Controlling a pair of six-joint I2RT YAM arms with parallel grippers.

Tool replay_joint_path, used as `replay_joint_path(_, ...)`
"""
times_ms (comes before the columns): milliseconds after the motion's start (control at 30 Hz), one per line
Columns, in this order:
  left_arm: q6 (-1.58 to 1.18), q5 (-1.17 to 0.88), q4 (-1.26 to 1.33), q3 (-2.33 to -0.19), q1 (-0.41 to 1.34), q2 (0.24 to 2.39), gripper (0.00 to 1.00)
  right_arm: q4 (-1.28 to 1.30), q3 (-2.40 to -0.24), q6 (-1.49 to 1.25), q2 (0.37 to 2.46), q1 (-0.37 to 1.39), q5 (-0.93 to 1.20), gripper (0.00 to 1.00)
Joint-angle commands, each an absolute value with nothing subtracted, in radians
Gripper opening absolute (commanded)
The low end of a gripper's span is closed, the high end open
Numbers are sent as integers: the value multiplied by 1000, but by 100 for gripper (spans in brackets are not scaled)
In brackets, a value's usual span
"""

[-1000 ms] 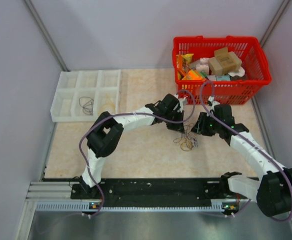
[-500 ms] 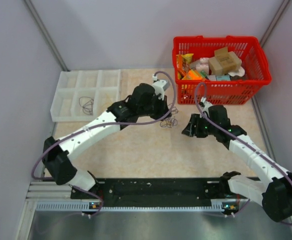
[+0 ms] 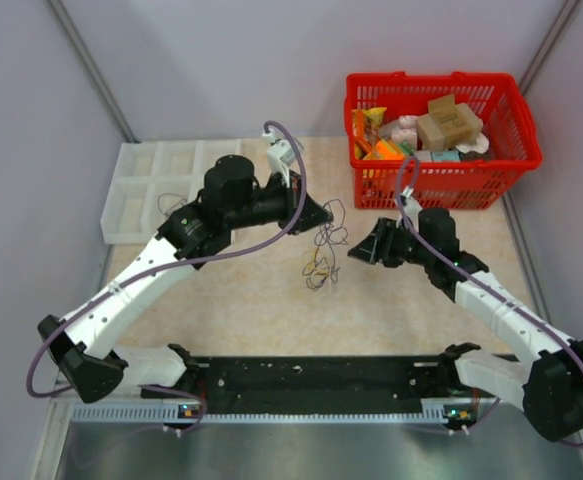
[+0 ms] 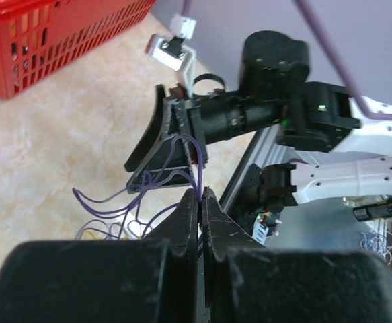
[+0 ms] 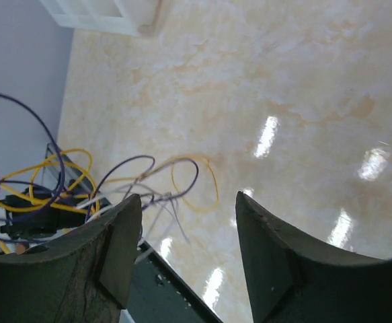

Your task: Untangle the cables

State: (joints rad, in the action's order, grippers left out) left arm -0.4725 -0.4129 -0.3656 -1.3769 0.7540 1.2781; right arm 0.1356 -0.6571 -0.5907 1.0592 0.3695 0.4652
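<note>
Beige marbled tabletop, grey partition walls on three sides; entries by size.

1. Left arm — has swung from table centre toward 10 o'clock over the last second; left gripper is clenched on a dark purple strand, its fingers pressed together in the wrist view.
2. Right arm — little moved, at 3 o'clock of centre; right gripper has spread its fingers wider and grips nothing, with bare table showing between them.
3. Red plastic mesh basket, 1 o'clock, packed with cartons and packets.
4. White compartmented plastic tray, 10 o'clock; one dark loose wire loop lies in its near middle compartment.
5. Tangle of thin yellow, dark purple and whitish cables, dragged from right of centre to about centre, now trailing from the left gripper toward 6 o'clock and looser than before. Judgement: with the right side released, the pull is opening the knot, though no strand looks free yet.

Writing: none legible; the basket cartons are too small to read.
</note>
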Motion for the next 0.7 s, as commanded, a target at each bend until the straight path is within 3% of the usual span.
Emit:
replay_joint_path(0, -471, -485, -290, -1431, 736, 1206, 0, -73, -617, -646, 1020, 376, 590, 60)
replay_joint_path(267, -505, -532, -305, -1365, 704, 1246, 0, -26, -611, -592, 973, 377, 557, 65)
replay_joint_path(433, -566, -546, -247, -1255, 704, 1255, 0, 87, -650, -533, 1008, 376, 467, 53)
replay_joint_path(667, -580, -551, -230, -1019, 704, 1218, 0, 164, -701, -495, 1095, 376, 399, 50)
